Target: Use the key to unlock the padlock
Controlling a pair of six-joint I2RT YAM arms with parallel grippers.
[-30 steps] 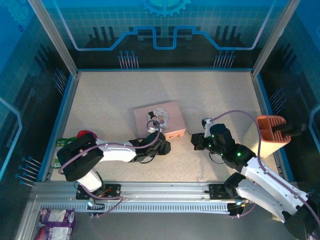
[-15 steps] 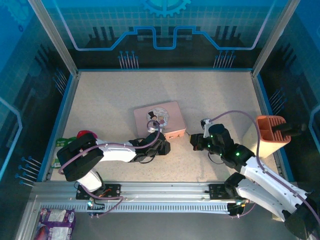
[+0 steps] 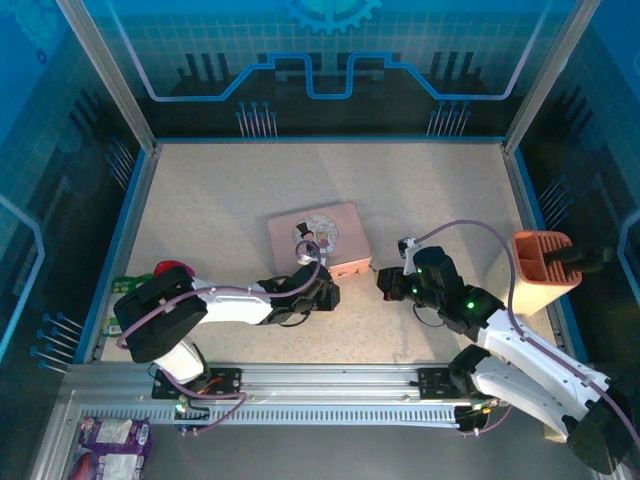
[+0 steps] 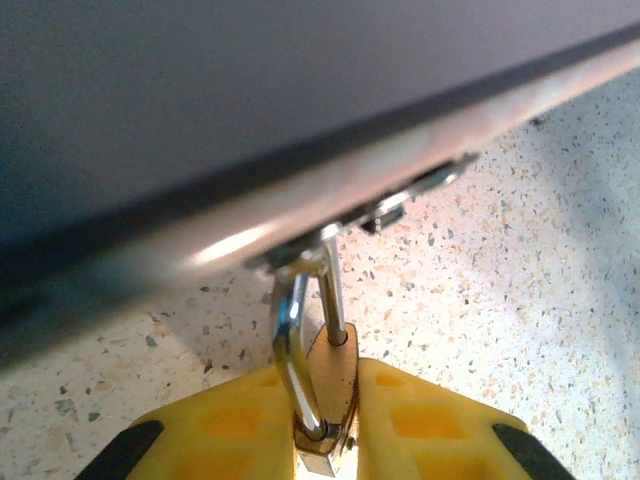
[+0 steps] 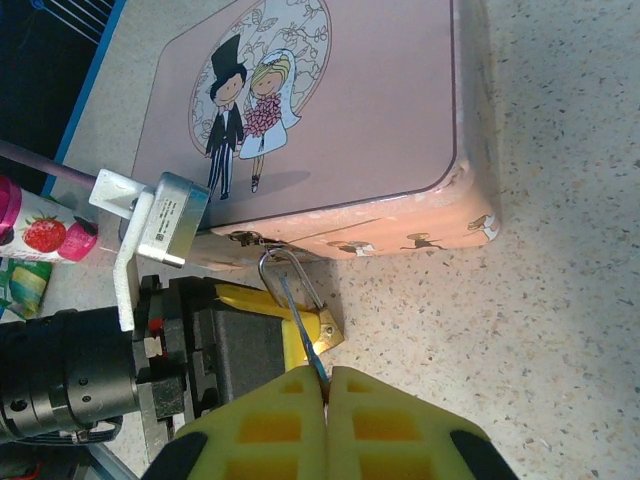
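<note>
**A:** How far along are you?

**B:** Not done yet. The tin (image 3: pixel 318 238) sits in the middle of the table (image 3: pixel 220 190). The padlock (image 4: pixel 330 375) hangs from the catch (image 4: pixel 400 203) on the tin's near side. Its shackle (image 4: pixel 288 330) looks shut, so I think it is locked.

**A:** What have you got so far?

**B:** I have both things in my fingers. I think three steps are left: push the key (image 5: pixel 303 335) in, turn it, and pop the shackle open. I can't see the keyhole.

**A:** What are your fingers doing?

**B:** My left gripper (image 4: pixel 327 400) squeezes the padlock's gold body, with one yellow pad (image 4: pixel 425 420) on each side. My right gripper (image 5: pixel 327 375) is pressed all the way together, and the thin key is pinched in it. The key pokes out to the left, toward the padlock. Its tip is still short of the padlock, higher up and off to its right.
</note>
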